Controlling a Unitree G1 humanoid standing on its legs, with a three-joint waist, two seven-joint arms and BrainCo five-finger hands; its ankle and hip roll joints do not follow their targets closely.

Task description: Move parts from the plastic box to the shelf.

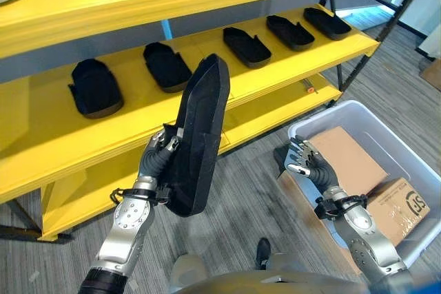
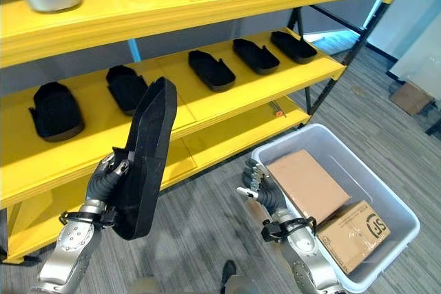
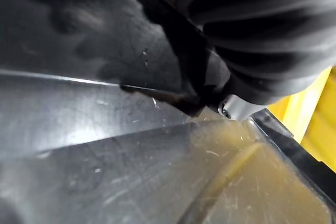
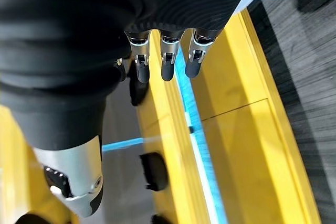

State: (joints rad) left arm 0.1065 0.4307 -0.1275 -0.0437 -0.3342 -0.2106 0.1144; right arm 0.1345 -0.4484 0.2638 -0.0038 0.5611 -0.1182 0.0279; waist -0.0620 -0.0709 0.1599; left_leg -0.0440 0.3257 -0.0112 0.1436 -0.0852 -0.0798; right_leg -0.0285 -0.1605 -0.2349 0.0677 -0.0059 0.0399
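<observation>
Grey wood-grain floor [image 1: 248,197], yellow shelf [image 1: 275,67]; left hand [image 1: 157,158] fingers round black part [image 1: 200,135], right hand [image 1: 306,163] loosely spread.

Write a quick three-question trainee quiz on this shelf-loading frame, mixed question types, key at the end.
1. True or false: the left hand is curled round a long black part.
2. How many black parts already lie on the middle yellow shelf? A) three B) five C) seven
3. Fill in: the right hand hangs at the edge of the grey plastic ____, holding nothing, fingers relaxed.

Key
1. True. It holds the part upright in front of the shelf.
2. B. Five lie in a row.
3. Box. Inside it are a cardboard box and a small carton.
</observation>
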